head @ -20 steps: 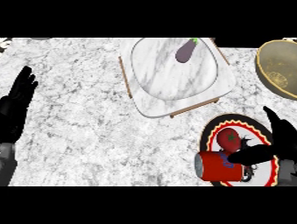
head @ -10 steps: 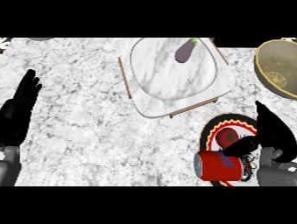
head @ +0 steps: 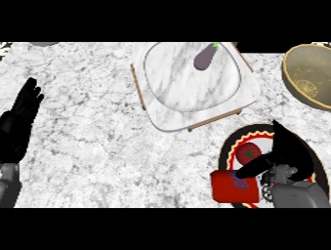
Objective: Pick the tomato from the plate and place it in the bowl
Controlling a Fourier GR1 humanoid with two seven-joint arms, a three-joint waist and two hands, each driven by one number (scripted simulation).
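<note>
A red tomato (head: 249,152) with a green stem lies on a dark plate with a red and cream rim (head: 229,145) at the lower right. My right hand (head: 289,152) hovers over that plate, fingers straight and pointing up the view, thumb reaching left just below the tomato; it grips a red can. The brass-coloured bowl (head: 319,78) stands at the upper right, well above the plate. My left hand (head: 14,128) rests open at the left edge, fingers up.
The red can is at the plate's lower left edge, next to my right thumb. A marble cutting board (head: 193,78) with a purple eggplant (head: 204,58) on it lies at the top centre.
My right hand has shifted up and left over the plate, its thumb now beside the tomato. The left hand has stayed almost where it was.
</note>
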